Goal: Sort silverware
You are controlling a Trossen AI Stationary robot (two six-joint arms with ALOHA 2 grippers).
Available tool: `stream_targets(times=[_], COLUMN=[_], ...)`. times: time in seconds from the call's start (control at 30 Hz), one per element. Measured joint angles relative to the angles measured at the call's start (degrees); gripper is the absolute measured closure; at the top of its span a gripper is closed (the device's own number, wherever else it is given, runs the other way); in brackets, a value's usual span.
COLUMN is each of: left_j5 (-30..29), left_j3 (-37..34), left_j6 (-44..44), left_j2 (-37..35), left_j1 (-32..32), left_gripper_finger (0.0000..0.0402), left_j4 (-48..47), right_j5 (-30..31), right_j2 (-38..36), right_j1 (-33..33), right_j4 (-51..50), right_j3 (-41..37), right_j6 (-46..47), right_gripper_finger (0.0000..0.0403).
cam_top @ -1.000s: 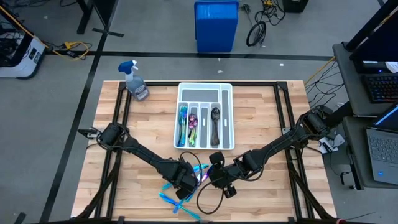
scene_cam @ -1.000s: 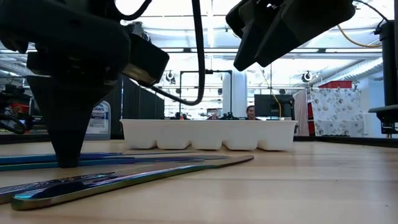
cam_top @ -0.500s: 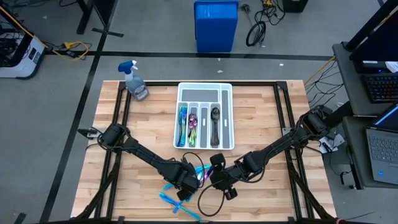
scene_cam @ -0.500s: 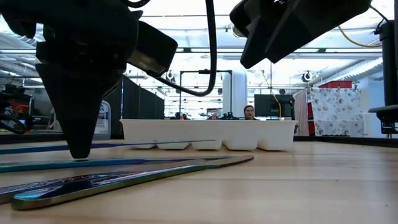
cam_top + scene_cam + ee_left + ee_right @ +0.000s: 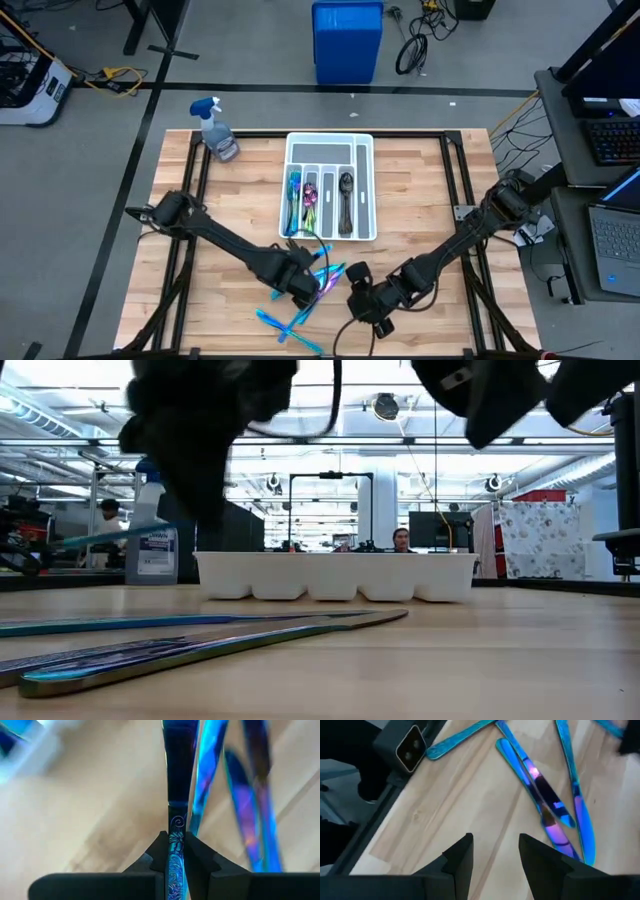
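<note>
My left gripper is shut on a blue piece of cutlery, near the table's near edge and in front of the white tray. Fork or knife, I cannot tell. My right gripper hovers open just to its right, over bare wood. Several blue and iridescent knives and forks lie flat and crossed on the table around both grippers. The tray holds sorted pieces in its long slots. My left gripper pinches the blue piece between its two fingers on the scroll-patterned part of its handle. The fingers come from above, and the piece runs on straight ahead of them. It is lifted clear of the table and lies about level in the low view.
A spray bottle stands at the table's far left corner. A blue bin sits on the floor beyond the far edge. A black cable loops by the near edge. A person sits far behind the tray.
My left gripper has risen from the table with the blue piece, which is now lifted clear and about level where it lay among the others before. My right gripper has moved toward the near edge, away from the pile.
</note>
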Motion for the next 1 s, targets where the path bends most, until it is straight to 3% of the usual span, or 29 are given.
stream_targets(times=[0.17,0.47,0.77,1.0], left_j5=[-7.8,-22.0,-24.9,-25.4], left_j3=[0.4,0.5,0.5,0.4], left_j6=[-3.0,-0.4,2.2,0.0], left_j2=[-3.1,-4.8,-2.1,2.5], left_j1=[2.2,11.2,18.7,20.2], left_gripper_finger=[0.0377,0.0377,0.0377,0.0377], left_j4=[1.6,12.4,23.0,23.3], right_j5=[2.4,2.5,3.0,4.1], right_j2=[0.0,0.0,0.0,-0.1], right_j1=[1.8,5.0,7.3,7.9], right_j4=[-3.3,-4.3,-3.8,-3.7], right_j3=[0.0,0.0,0.0,0.0], right_j6=[4.0,7.8,9.8,9.7], right_gripper_finger=[0.0261,0.0261,0.0261,0.0261])
